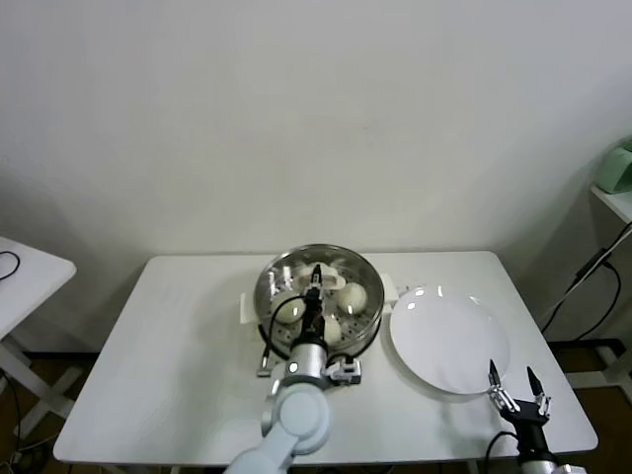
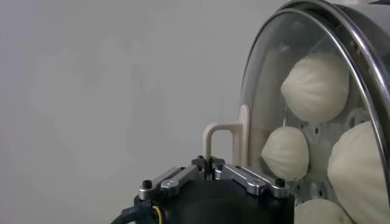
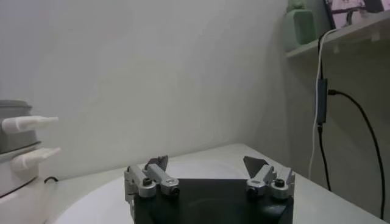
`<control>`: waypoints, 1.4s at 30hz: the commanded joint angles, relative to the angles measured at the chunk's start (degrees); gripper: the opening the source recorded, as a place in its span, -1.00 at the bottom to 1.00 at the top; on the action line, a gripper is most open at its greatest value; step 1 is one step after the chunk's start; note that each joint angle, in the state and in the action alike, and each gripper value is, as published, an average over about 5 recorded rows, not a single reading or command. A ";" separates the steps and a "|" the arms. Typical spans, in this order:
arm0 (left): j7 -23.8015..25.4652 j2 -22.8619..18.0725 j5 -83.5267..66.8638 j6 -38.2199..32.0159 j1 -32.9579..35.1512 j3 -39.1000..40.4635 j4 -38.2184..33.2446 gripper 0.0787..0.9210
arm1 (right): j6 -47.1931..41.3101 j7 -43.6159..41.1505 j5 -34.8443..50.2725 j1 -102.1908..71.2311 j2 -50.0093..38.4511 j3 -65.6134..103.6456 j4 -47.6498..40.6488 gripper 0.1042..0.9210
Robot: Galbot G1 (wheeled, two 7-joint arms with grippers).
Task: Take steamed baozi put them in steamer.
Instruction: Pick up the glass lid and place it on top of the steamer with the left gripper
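1. Two grippers are in view. Nearest the robot, the right gripper (image 1: 515, 387) hangs just beyond the near rim of the white plate (image 1: 449, 341), its two fingers spread wide with nothing between them.
2. The white plate lies on the white table (image 1: 178, 355) immediately right of the steamer (image 1: 321, 301), its surface bare.
3. The left gripper (image 1: 317, 279) reaches over the steamer from the near side. In the left wrist view its jaws are pinched together on the cream handle (image 2: 226, 141) of the glass lid (image 2: 286, 85); the lid lies flat on top of the steamer, over the steamer's contents.
4. The steamer sits at mid-table, a shiny steel pot on a cream base with side handles.
5. The steamed baozi (image 2: 315, 85) lie inside the steamer on its perforated tray. Four pleated buns show through the glass in the left wrist view; the head view shows only some of them, since the arm covers part of the pot.
6. Farthest off, right of the steamer beyond the table edge, a pale green object (image 1: 616, 166) sits on a shelf with a black cable (image 1: 583, 281) hanging below it.
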 commanded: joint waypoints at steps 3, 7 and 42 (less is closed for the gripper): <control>-0.40 0.27 1.37 -0.90 1.05 -0.49 -0.57 -0.87 | -0.13 0.30 -0.06 0.27 0.30 -0.05 -0.07 0.76; -0.66 0.29 1.41 -1.23 1.05 -0.85 -0.40 -0.87 | -0.08 0.26 -0.15 0.26 0.33 -0.11 -0.08 0.76; -2.24 2.30 -2.26 -2.05 4.21 -0.89 -6.51 0.29 | -0.19 0.17 -0.67 0.09 0.68 -0.12 0.43 0.76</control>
